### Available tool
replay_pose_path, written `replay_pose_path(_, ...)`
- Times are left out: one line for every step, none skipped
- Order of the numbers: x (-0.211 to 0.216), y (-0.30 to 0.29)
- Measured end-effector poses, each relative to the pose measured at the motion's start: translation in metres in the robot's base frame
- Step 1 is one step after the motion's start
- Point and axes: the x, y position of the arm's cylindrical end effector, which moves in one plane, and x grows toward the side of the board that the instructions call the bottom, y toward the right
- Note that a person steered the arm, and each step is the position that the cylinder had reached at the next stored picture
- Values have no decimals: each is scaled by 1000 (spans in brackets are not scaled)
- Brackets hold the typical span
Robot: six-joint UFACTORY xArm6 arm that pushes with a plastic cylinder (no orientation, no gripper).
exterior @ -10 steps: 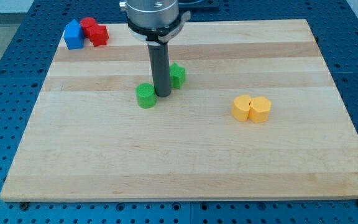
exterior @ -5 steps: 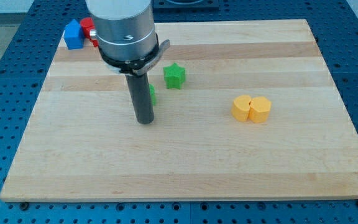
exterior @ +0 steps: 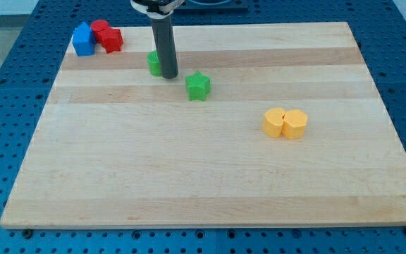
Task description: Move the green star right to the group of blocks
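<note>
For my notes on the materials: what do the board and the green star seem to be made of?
The board looks like light wood with a smooth matte finish: pale planks with visible grain and seams. The green star seems to be plastic or painted wood, uniform in colour with no grain showing; the picture cannot settle which.

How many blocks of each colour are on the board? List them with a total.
Blue: 2, the blue blocks
Red: 2, the red blocks
Green: 2, the green star and a green block beside my tip
Yellow: 2, left and right
Total: 8
</note>
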Motion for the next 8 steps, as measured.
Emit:
replay_pose_path(-25,-1)
replay_pose_path(-41,-5)
replay_pose_path(-17,-6)
replay_pose_path(-5,-26)
replay_pose_path(-15,-44)
replay_pose_path(-42,-49)
replay_pose_path(-61,-49)
replay_pose_path(-80,-49)
